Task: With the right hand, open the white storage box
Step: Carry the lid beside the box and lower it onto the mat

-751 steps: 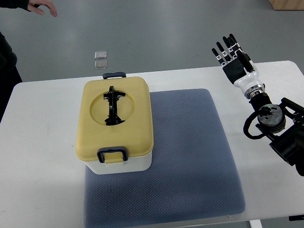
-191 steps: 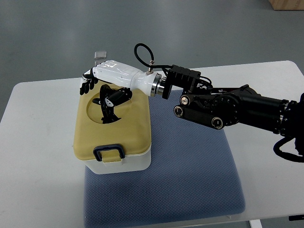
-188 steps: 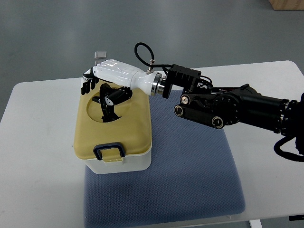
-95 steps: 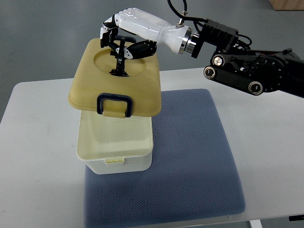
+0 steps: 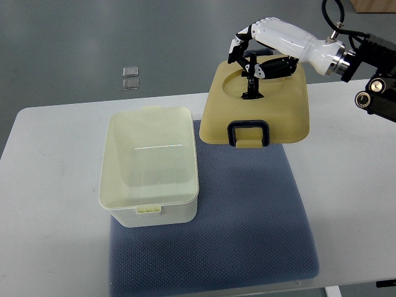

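In the top view, the right hand [image 5: 260,46] reached in from the right edge, its white-shelled fingers curled around the black handle [image 5: 252,80] in the round recess of the yellow lid [image 5: 260,111]. The lid was lifted clear of the white storage box [image 5: 150,167] and hung tilted above the far right part of the blue mat [image 5: 241,223], with its dark blue latch [image 5: 249,133] on the edge facing the camera. The box stood open on the left part of the mat, its pale inside bare to view, a small white tab on its near rim. Box and lid were apart, the lid off to the right and farther back. The mat lay on the white tabletop [image 5: 49,204], which showed bare around it on the left and right. Beyond the tabletop's far edge, two small clear squares [image 5: 130,77] lay on the grey floor [image 5: 93,43]. Nothing stood between the hand and the box.
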### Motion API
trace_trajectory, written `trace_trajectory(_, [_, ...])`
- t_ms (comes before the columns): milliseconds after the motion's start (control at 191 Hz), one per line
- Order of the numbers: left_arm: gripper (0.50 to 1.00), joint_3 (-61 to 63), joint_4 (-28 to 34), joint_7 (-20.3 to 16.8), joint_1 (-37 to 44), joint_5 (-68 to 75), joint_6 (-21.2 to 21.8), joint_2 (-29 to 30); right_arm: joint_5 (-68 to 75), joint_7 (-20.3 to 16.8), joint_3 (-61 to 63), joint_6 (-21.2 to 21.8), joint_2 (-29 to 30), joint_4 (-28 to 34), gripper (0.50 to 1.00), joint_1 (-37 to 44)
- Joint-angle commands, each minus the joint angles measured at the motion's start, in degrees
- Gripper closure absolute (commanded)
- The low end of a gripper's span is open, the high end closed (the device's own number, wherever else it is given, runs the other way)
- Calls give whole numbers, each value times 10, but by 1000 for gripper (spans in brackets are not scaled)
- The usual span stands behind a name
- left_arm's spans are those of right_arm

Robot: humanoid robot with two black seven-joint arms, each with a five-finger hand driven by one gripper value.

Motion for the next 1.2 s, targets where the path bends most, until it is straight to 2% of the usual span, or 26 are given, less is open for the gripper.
trace_trajectory(0, [500,-1,0,1,0,0,0,0,-5,0,-1,-2,-17,-5,1000,-28])
trace_trajectory(362, [500,-1,0,1,0,1,0,0,-7,0,0,-8,-5,-39,1000,-103])
trace_trajectory(561, [500,-1,0,1,0,0,0,0,-11,0,-1,-19,37,-75,1000,-134])
trace_trajectory(724, [500,-1,0,1,0,0,0,0,-14,0,-2,-33,53,-75,1000,-152])
trace_trajectory(1196, [500,0,-1,1,1,1,0,0,-49,0,-2,-35,111,-75,1000,-199])
